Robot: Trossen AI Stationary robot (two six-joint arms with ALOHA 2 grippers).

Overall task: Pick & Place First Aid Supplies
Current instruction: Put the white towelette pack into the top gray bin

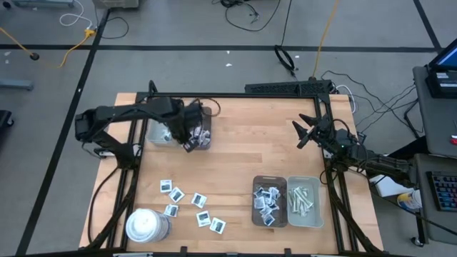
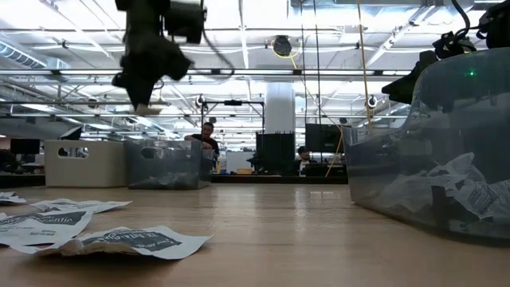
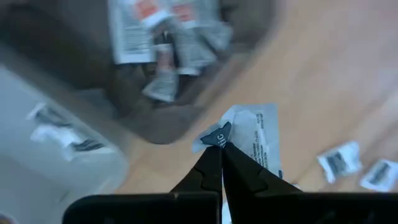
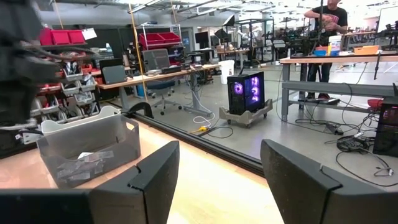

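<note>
We find the left gripper (image 3: 221, 134) pinched shut on the corner of one white packet (image 3: 255, 140), held above the table just beside the dark bin (image 1: 202, 137) at the far left. More packets (image 1: 191, 202) lie loose near the white cylinder (image 1: 146, 224); others fill the brown tray (image 1: 269, 200). The right gripper (image 1: 307, 130) waits at the far right, fingers wide and empty. We judge the packets light, thin and floppy (likely slippery too), so an edge or corner pinch suits them best.
</note>
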